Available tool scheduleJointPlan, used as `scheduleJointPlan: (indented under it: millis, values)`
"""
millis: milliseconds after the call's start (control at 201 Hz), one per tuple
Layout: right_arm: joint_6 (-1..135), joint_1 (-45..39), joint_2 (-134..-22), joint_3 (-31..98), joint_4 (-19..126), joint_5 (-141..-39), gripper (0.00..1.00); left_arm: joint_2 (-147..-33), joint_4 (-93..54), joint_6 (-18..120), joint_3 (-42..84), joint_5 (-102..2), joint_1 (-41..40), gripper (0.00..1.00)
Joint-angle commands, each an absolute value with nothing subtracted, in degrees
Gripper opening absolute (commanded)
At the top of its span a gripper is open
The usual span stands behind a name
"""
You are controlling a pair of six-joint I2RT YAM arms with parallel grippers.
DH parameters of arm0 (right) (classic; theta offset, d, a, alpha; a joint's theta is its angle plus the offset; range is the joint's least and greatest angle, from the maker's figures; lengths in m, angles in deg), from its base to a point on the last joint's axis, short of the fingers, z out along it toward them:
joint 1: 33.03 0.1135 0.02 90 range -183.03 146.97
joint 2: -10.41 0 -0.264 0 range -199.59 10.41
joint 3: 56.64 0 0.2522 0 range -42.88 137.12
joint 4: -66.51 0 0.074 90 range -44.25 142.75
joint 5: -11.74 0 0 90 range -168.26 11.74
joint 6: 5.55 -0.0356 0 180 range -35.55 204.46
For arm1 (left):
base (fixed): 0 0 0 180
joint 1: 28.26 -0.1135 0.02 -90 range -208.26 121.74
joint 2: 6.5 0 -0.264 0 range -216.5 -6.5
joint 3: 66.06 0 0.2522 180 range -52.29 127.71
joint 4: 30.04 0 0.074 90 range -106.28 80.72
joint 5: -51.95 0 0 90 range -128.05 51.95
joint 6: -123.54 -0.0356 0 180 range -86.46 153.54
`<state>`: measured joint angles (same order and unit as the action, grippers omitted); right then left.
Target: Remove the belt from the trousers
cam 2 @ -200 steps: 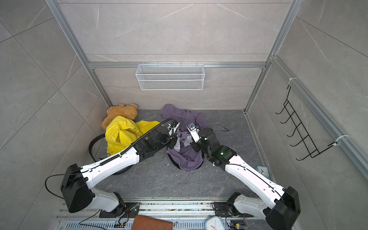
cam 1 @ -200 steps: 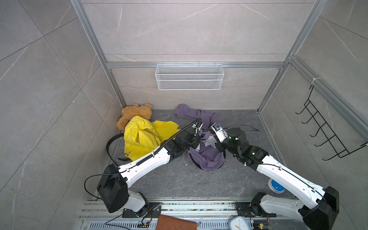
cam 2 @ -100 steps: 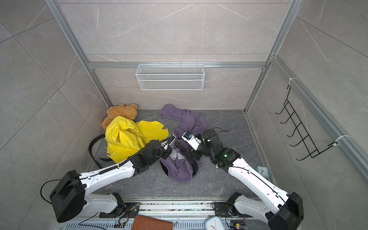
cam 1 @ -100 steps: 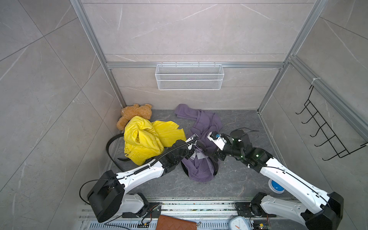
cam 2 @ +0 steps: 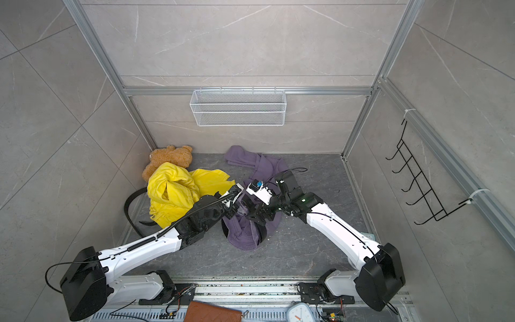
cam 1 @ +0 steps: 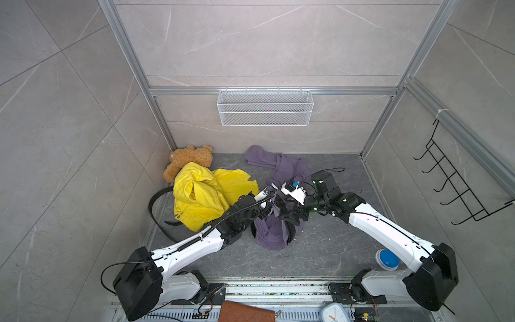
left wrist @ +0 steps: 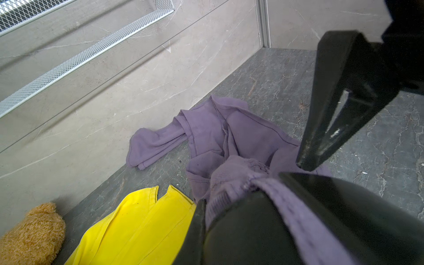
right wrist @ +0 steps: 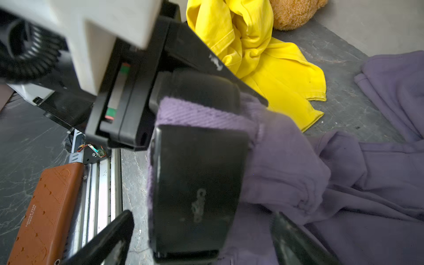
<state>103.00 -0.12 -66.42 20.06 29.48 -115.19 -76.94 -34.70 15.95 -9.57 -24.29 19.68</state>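
Purple trousers (cam 1: 281,167) (cam 2: 262,167) lie crumpled on the grey floor, waist end lifted between my arms. A wide black belt (right wrist: 197,183) with an embossed logo runs under a purple belt loop (right wrist: 202,114); parts of it curve round the waist (cam 1: 291,231). My left gripper (cam 1: 269,209) (cam 2: 237,207) (left wrist: 211,204) is shut on the purple waistband fabric beside the belt. My right gripper (cam 1: 289,216) (cam 2: 257,216) (right wrist: 199,241) is open, its fingers (right wrist: 110,238) straddling the belt without touching it.
A yellow garment (cam 1: 206,198) and a teddy bear (cam 1: 186,161) lie at the left, with another black strap (cam 1: 156,212) curving out from under the garment. A wire basket (cam 1: 264,111) hangs on the back wall. A blue-topped disc (cam 1: 387,259) sits front right, a brown wallet (right wrist: 46,211) on the front rail.
Both grippers have moved slightly toward the front, dragging the trousers' waist with them. The right gripper has let go and opened; the left stays shut on the waistband.
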Motion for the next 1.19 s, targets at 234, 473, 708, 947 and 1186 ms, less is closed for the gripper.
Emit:
scheduleJointPlan:
  millis: [234, 473, 708, 947, 1186]
  values:
    - [96.9, 0.4, -70.8, 18.9, 37.4, -120.3, 0.83, -75.3, -40.8, 19.0, -7.6, -24.8, 20.3, 0.0]
    - [96.6, 0.7, -70.0, 17.8, 39.3, -114.7, 0.32, -74.9, -37.6, 19.8, -6.5, -24.9, 20.5, 0.0]
    - [103.1, 0.4, -68.0, 20.3, 31.4, -109.5, 0.21, -69.4, -28.0, 22.0, -6.8, -22.7, 20.4, 0.59]
    - [107.2, -0.2, -66.5, 22.7, 25.3, -109.1, 0.21, -59.6, -11.0, 22.9, -4.9, -26.6, 20.5, 0.86]
    - [108.5, -0.2, -65.7, 24.4, 22.7, -110.7, 0.21, -62.1, -8.8, 18.5, -1.1, -26.1, 20.4, 0.85]
